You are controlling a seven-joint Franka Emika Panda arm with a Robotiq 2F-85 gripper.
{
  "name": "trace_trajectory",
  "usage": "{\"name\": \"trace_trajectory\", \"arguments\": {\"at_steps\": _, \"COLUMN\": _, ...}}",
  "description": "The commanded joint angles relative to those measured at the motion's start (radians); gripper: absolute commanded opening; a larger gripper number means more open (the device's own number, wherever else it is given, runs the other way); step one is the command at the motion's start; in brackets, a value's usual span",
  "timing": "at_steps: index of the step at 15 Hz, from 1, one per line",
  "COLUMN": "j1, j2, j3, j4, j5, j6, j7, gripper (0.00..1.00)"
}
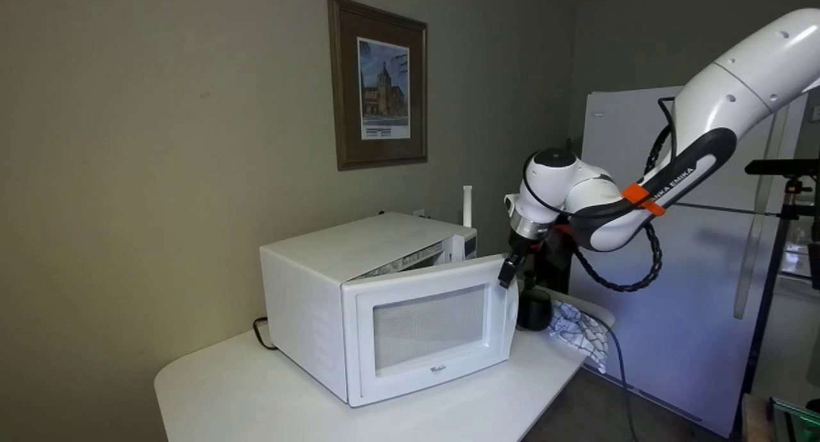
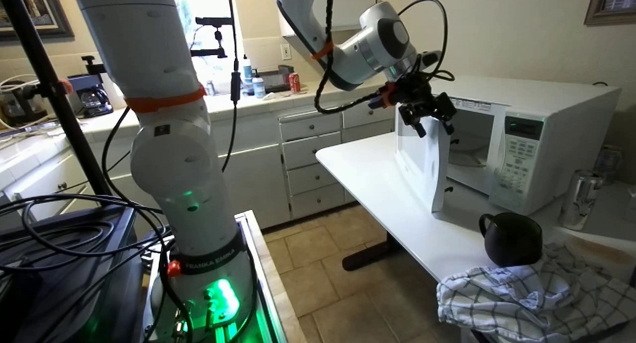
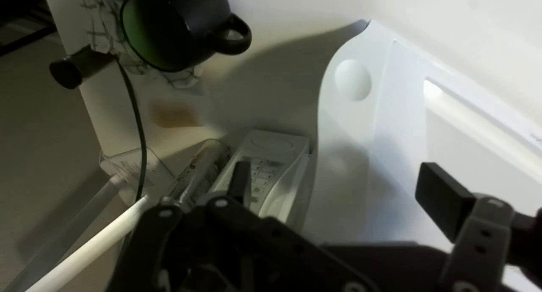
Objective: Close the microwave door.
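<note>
The white microwave (image 1: 304, 327) stands on a white table, and it also shows in an exterior view (image 2: 571, 134). Its door (image 1: 429, 387) is partly open and swung outward, with a gap to the body on the keypad side. The door's free edge shows in an exterior view (image 2: 438, 169) and in the wrist view (image 3: 347, 127). My gripper (image 2: 435, 128) is at the top of the door near that free edge. In the wrist view the gripper (image 3: 338, 188) is open, one finger on each side of the door panel. I cannot tell whether either finger touches it.
A black mug (image 2: 512, 239) stands on the table (image 2: 367, 169) beside the microwave, near a checked towel (image 2: 487, 298). A can (image 2: 581, 199) stands beside the microwave's keypad side. A white upright stick (image 1: 467, 206) rises behind it. A refrigerator (image 1: 679, 314) stands beyond the table.
</note>
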Motion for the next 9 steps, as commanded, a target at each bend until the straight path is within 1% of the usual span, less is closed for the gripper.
{"name": "trace_trajectory", "arguments": {"at_steps": 1, "j1": 0.022, "j2": 0.028, "j3": -0.034, "j4": 0.035, "j5": 0.012, "j6": -0.001, "j7": -0.026, "gripper": 1.0}}
{"name": "trace_trajectory", "arguments": {"at_steps": 3, "j1": 0.028, "j2": 0.071, "j3": -0.044, "j4": 0.078, "j5": 0.018, "j6": -0.001, "j7": -0.038, "gripper": 1.0}}
{"name": "trace_trajectory", "arguments": {"at_steps": 5, "j1": 0.032, "j2": 0.086, "j3": -0.046, "j4": 0.088, "j5": 0.018, "j6": 0.0, "j7": -0.039, "gripper": 1.0}}
{"name": "trace_trajectory", "arguments": {"at_steps": 6, "j1": 0.028, "j2": 0.094, "j3": -0.053, "j4": 0.101, "j5": 0.039, "j6": 0.031, "j7": -0.03, "gripper": 1.0}}
{"name": "trace_trajectory", "arguments": {"at_steps": 8, "j1": 0.018, "j2": 0.137, "j3": -0.066, "j4": 0.146, "j5": 0.139, "j6": 0.137, "j7": -0.077, "gripper": 1.0}}
{"name": "trace_trajectory", "arguments": {"at_steps": 9, "j1": -0.014, "j2": 0.167, "j3": -0.038, "j4": 0.167, "j5": 0.246, "j6": 0.197, "j7": -0.15, "gripper": 1.0}}
